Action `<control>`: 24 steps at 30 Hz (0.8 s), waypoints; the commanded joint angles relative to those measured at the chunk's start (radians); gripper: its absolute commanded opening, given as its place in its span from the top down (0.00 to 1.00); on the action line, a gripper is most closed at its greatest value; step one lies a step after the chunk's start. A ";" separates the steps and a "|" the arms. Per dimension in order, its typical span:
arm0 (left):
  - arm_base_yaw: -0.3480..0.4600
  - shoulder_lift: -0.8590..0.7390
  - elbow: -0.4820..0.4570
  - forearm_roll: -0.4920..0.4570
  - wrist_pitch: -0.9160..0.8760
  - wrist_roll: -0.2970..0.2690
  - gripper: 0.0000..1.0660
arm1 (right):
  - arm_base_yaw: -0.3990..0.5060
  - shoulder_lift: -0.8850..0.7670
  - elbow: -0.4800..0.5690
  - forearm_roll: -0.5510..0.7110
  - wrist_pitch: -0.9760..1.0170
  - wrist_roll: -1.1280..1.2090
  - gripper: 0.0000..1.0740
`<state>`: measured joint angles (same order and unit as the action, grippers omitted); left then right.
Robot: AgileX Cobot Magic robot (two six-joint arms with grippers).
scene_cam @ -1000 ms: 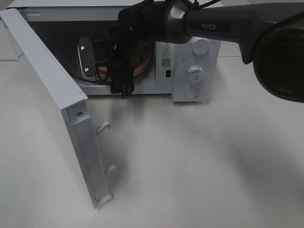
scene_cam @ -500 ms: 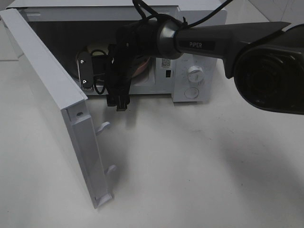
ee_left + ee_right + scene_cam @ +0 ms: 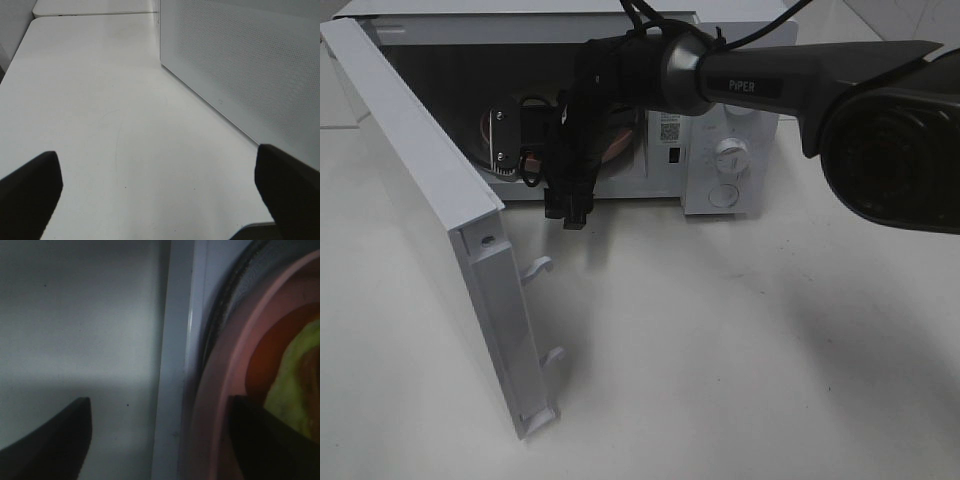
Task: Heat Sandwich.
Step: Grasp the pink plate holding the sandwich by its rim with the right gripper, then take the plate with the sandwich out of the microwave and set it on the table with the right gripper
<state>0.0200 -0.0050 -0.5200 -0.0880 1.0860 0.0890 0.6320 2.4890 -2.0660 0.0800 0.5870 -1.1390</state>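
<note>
We see one microwave (image 3: 720, 110) on the white counter (image 3: 740, 340), its door (image 3: 430, 220) swung wide toward the camera. One pink plate (image 3: 220, 390) lies inside the cavity on the turntable. The sandwich (image 3: 295, 385) sits on that plate; only a sliver of green-yellow filling shows in the right wrist view, so we cannot tell its long axis or which way it points. In the high view the plate (image 3: 618, 145) is mostly hidden behind the arm.

Two arms, one visible in the high view. The right arm (image 3: 790, 85) reaches across from the right, forearm roughly level, wrist bent down into the microwave opening. The right gripper (image 3: 160, 440) is at the cavity's front sill, one finger (image 3: 55, 435) over the sill side, the other over the plate rim. Its jaws stand apart with nothing between them; the plate is not gripped.

The left gripper (image 3: 160, 192) hangs above bare counter beside the outer face of the door (image 3: 250, 65), jaws spread wide, holding nothing. It is not seen in the high view.

Two dials (image 3: 731, 155) and one round button (image 3: 723, 195) are on the microwave's panel.
</note>
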 commanded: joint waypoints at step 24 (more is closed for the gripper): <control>-0.002 -0.016 0.003 0.003 -0.010 -0.001 0.09 | -0.009 -0.019 0.008 0.005 0.250 0.009 1.00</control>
<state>0.0200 -0.0050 -0.5200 -0.0880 1.0860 0.0890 0.6280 2.4600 -2.0790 0.0630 0.6840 -1.1460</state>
